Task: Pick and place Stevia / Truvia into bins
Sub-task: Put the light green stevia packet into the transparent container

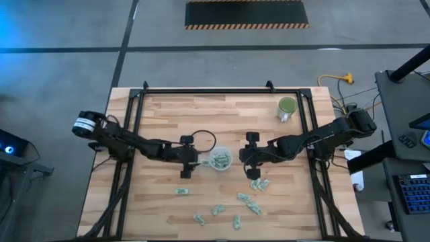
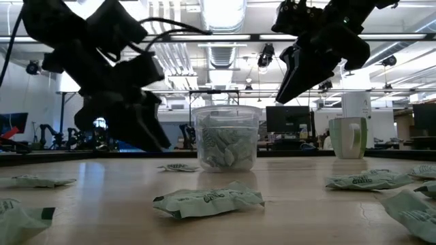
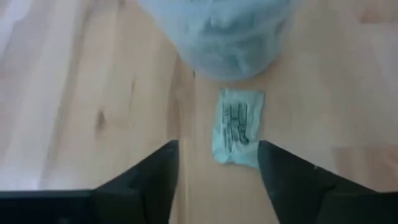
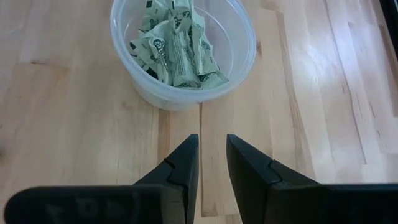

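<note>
1. Clear plastic cup (image 1: pixel 220 160) sits mid-table, upright, between the two grippers. It holds a pile of green-and-white packets (image 4: pixel 177 50), filling the lower half in the low view (image 2: pixel 223 146).
2. Left gripper (image 1: pixel 189 163) is just beside the cup on its left, low over the table (image 1: pixel 161 114). Fingers (image 3: pixel 146 183) are spread apart and hold nothing.
3. One packet (image 3: pixel 237 126) lies flat on the wood between the left fingers' tips and the cup, printed side up. It touches neither finger. It is near the cup's base; contact with the cup is unclear.
4. Right gripper (image 1: pixel 250 160) is on the cup's right side, raised above table level in the low view (image 2: pixel 298 75). Its fingers (image 4: pixel 177 174) stand close together with a narrow gap, nothing between them, pointing at the cup.
5. More loose packets (image 1: pixel 250 203) are scattered over the near half of the table, several below the right gripper, one (image 1: pixel 182 191) below the left.
6. Green mug (image 1: pixel 287 107) with white handle stands at the far right corner, well apart from the cup.
</note>
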Robot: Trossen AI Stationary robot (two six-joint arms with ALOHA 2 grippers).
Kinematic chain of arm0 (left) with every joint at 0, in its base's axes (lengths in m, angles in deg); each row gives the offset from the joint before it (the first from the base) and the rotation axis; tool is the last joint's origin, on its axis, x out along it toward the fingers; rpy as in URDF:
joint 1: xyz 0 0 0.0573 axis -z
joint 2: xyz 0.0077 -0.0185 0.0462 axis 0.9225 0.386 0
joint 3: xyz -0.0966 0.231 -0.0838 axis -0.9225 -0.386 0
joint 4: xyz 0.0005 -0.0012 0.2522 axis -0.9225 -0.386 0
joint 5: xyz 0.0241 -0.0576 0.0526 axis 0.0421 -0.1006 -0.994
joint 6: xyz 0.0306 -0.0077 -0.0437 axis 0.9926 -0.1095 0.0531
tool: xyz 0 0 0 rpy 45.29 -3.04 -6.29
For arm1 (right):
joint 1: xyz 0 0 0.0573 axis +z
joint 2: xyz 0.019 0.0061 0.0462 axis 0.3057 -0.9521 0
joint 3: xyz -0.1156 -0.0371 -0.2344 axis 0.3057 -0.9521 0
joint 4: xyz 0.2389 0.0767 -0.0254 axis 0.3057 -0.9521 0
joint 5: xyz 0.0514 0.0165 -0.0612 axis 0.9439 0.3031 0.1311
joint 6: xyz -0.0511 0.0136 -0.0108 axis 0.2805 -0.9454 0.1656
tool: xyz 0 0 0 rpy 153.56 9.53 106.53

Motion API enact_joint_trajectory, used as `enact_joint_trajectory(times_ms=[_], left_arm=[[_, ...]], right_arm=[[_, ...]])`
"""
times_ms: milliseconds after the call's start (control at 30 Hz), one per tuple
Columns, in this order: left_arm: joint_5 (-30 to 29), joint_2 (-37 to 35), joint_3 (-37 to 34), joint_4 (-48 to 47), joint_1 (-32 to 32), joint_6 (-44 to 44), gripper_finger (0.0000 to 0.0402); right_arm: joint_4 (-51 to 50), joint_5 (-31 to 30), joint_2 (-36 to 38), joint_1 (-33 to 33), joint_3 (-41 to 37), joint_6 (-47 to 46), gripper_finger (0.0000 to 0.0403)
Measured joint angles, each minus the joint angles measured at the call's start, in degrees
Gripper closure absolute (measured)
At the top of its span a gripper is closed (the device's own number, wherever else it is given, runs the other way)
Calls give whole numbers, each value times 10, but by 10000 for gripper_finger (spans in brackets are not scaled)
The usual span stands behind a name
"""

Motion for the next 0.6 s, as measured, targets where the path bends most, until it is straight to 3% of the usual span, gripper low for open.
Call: enact_joint_trajectory(times_ms=[133,400,500,600], left_arm=[[41,39,0,45,-10,1,171],[53,82,10,59,-18,-1,171],[56,82,8,58,-19,-2,193],[61,82,7,55,-20,-14,241]], right_arm=[[2,0,0,0,0,0,330],[0,0,0,0,1,0,330],[-2,0,0,0,1,0,330],[-3,0,0,0,1,0,330]])
